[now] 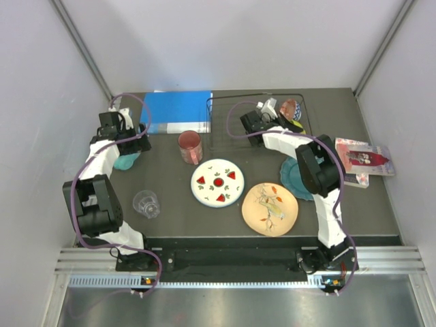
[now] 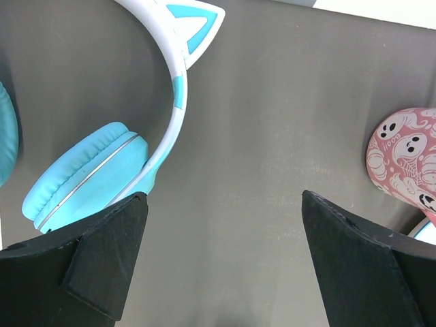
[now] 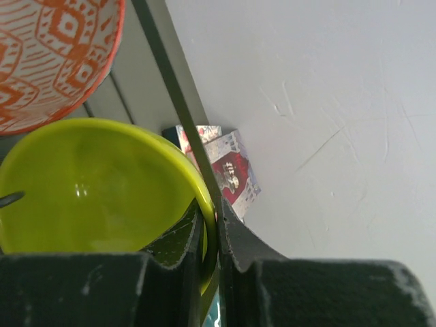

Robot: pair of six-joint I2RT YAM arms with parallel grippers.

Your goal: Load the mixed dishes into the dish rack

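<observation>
My right gripper (image 3: 216, 231) is shut on the rim of the lime bowl (image 3: 88, 191), beside a wire of the black dish rack (image 3: 177, 102). The red patterned bowl (image 3: 48, 54) lies just beyond it. In the top view this gripper (image 1: 281, 119) is inside the rack (image 1: 211, 129), by the patterned bowl (image 1: 289, 107). My left gripper (image 2: 225, 252) is open and empty over bare table, with the red tumbler (image 2: 405, 160) to its right. On the table are the tumbler (image 1: 190, 146), white plate (image 1: 218, 182), peach plate (image 1: 270, 208), clear glass (image 1: 146, 203) and teal plate (image 1: 291, 178), partly under my right arm.
Teal cat-ear headphones (image 2: 88, 177) lie just left of my left gripper (image 1: 138, 143). A blue book (image 1: 178, 111) lies at the back, left of the rack. A red-and-white booklet (image 1: 364, 160) sits at the right edge. White walls close in the table.
</observation>
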